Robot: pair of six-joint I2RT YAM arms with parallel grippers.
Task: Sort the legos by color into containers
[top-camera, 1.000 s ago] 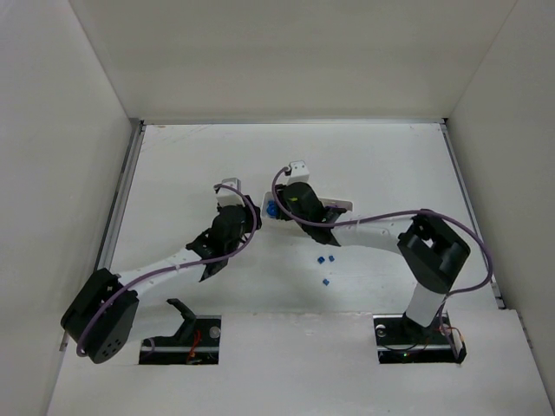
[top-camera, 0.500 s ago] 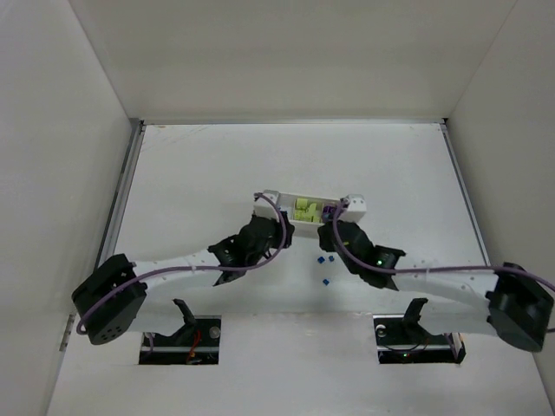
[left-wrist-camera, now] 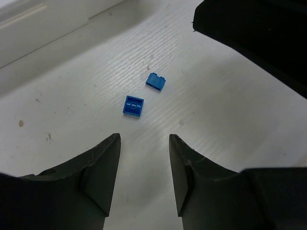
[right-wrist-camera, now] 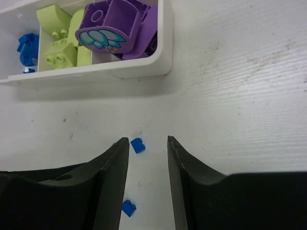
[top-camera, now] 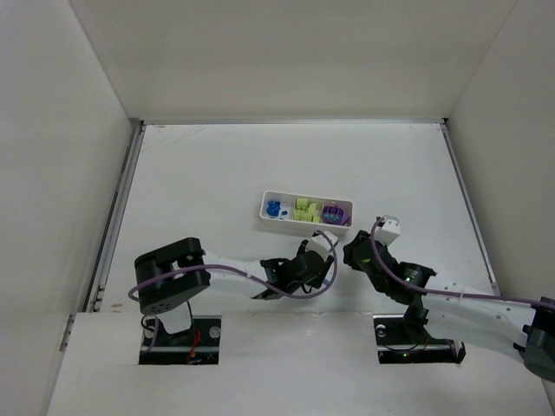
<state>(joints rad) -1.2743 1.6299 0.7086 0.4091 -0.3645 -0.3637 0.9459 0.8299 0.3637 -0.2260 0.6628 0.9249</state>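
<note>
- A second ago both arms were crowded over the tray [top-camera: 264,208]. Now they have drawn back toward the near edge, and the tray stands uncovered just ahead of the two pincers.
- The left pincer [left-wrist-camera: 144,143] has its jaws apart with nothing between them. Two blue cubes [left-wrist-camera: 133,106] lie loose just beyond its tips, not touching each other.
- The right pincer [right-wrist-camera: 147,143] is likewise parted and empty. One blue cube sits right at the gap between its tips, and another lies closer in between the fingers.
- In the tray, a purple block [right-wrist-camera: 112,28] fills the end nearest the right pincer, green blocks [right-wrist-camera: 60,48] the middle, and a blue piece [right-wrist-camera: 28,48] the far end.
- To my eye the sort is nearly done, with only stray blues left on the table.
- The table [left-wrist-camera: 230,110] is white, faintly ridged and lightly scuffed. Plain white walls [top-camera: 286,52] box it in.
</note>
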